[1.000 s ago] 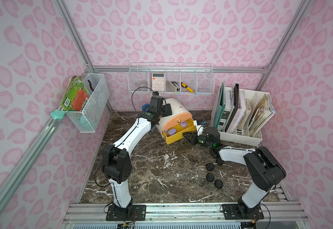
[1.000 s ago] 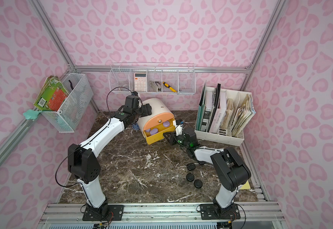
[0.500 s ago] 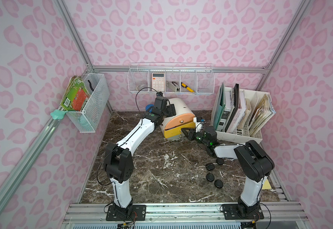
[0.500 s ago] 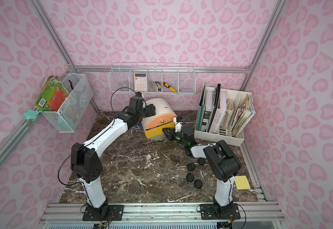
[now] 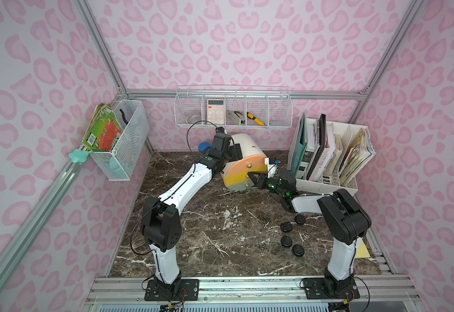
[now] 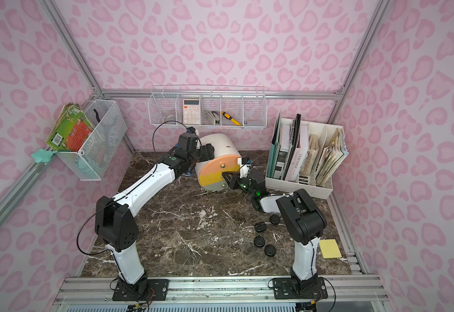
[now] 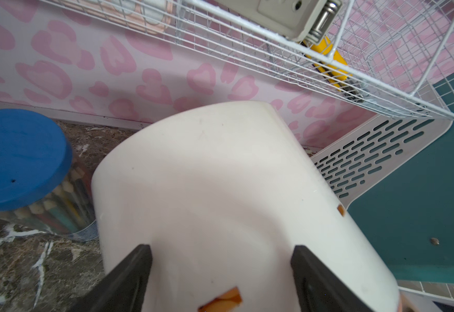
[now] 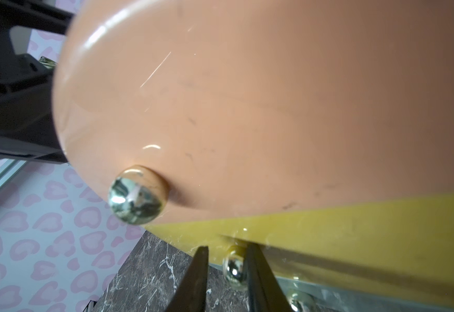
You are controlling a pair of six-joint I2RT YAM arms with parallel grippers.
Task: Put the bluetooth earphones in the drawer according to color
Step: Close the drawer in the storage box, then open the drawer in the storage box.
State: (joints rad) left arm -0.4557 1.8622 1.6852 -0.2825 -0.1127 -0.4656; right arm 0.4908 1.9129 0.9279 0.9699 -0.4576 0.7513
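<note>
All three drawers of the cabinet (image 5: 249, 147) are shut, so whatever lies inside is hidden. It stands at the back of the table (image 5: 207, 237), and in both top views the left arm covers part of its side.

The left gripper (image 7: 220, 247) is cut off at the edge of its wrist view. Its fingers (image 7: 128, 278) are spread wide and lie over the white shell without clamping it. The right gripper (image 8: 227, 246) sits at the yellow drawer (image 8: 355, 237). Its fingers (image 8: 196, 281) bracket the knob (image 8: 235, 267) loosely, one touching it and the other just off. The grey drawer below shows there only as a sliver.

Four black earphones (image 5: 286, 227) lie loose on the table near the right arm.

A blue-lidded jar (image 7: 18, 156) beside the cabinet holds coloured sticks, too blurred to name. The wall shelf (image 5: 282, 108) holds a calculator (image 5: 216, 110) and a yellow tool (image 5: 255, 119). The mesh basket (image 5: 131, 140) holds books (image 5: 101, 129), and the rack (image 5: 328, 183) holds folders (image 5: 301, 151).
</note>
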